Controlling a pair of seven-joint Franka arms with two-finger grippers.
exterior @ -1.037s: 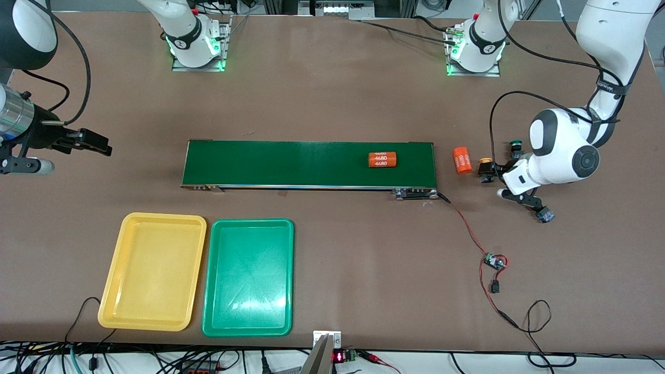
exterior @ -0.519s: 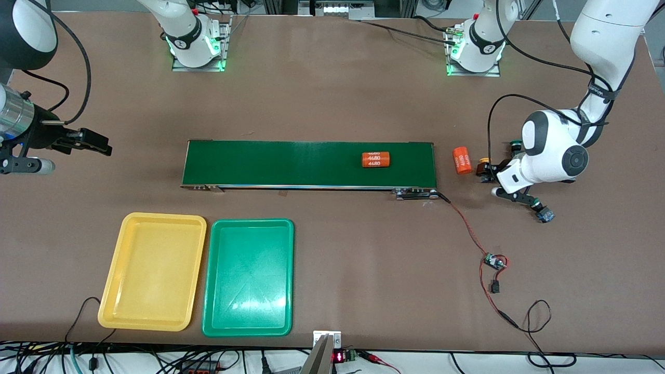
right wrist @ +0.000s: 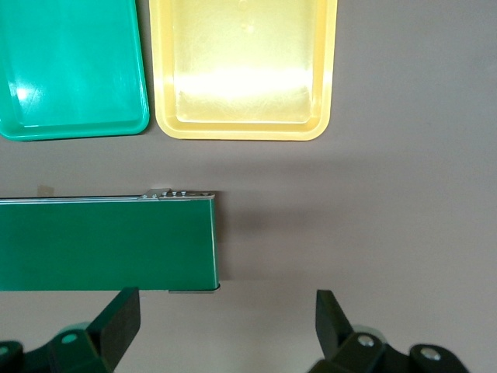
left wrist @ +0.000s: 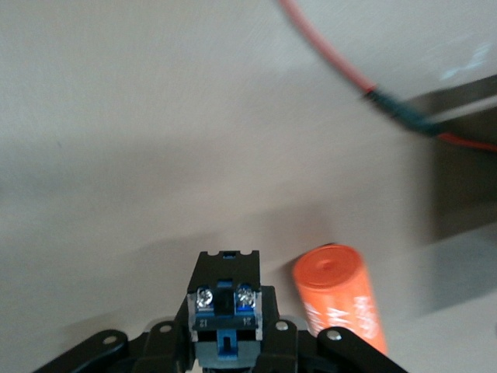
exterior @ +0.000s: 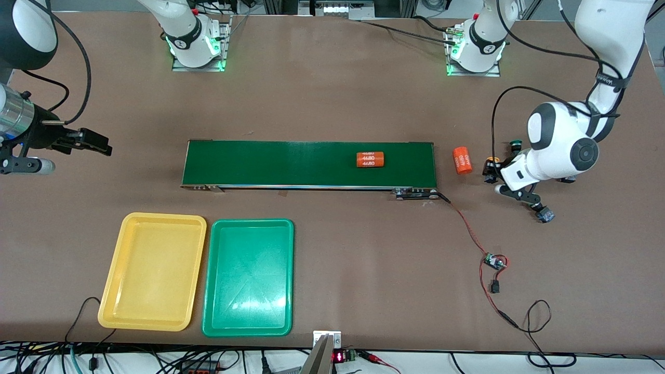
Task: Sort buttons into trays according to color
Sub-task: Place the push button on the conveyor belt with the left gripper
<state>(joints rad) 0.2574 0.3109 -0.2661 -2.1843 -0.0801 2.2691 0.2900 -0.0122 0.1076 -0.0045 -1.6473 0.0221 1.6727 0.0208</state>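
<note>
The orange cylinder [exterior: 370, 159] on the conveyor belt [exterior: 309, 164] is drifting toward my right arm's end, and my left claw [left wrist: 225, 342] is now rising with a yellow button [exterior: 490, 167] clamped between closed fingers, over the counter [exterior: 363, 93] beside a second cylinder [exterior: 462, 160]. I am aiming to keep it level and clear that cylinder before setting it down. My right claw [right wrist: 225, 322] is waiting wide open, empty. The yellow tray [exterior: 154, 271] and green tray [exterior: 248, 277] are lying empty, nearer the camera than the belt.
</note>
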